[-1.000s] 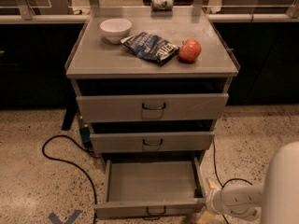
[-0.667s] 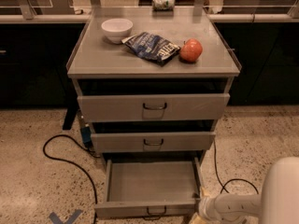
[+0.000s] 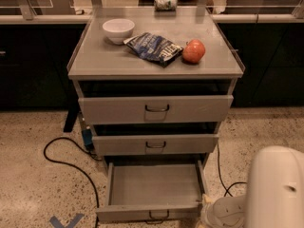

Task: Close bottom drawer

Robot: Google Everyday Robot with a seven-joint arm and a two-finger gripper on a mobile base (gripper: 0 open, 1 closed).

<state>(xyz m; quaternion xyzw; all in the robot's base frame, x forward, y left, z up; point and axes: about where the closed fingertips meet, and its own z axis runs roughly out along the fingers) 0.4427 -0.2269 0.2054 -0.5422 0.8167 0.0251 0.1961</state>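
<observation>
The bottom drawer (image 3: 153, 185) of the grey metal cabinet (image 3: 154, 109) is pulled far out; its shallow tray is empty. Its low front panel carries a small dark wire handle (image 3: 157, 217) at the frame's lower edge. The middle drawer (image 3: 155, 144) and the top drawer (image 3: 156, 109) stand slightly out. My gripper (image 3: 205, 207) is at the bottom right, next to the bottom drawer's front right corner. Its white wrist (image 3: 227, 213) and arm cover (image 3: 275, 189) hide most of it. I cannot tell whether it touches the drawer.
On the cabinet top sit a white bowl (image 3: 118, 30), a blue chip bag (image 3: 154, 47), a red apple (image 3: 194, 51) and a can (image 3: 165, 3) at the back. A black cable (image 3: 66, 158) loops on the speckled floor to the left. Dark counters stand behind.
My arm's wrist end has moved mostly down, and a little left, beside the bottom drawer's front right corner. The drawer has not visibly moved.
</observation>
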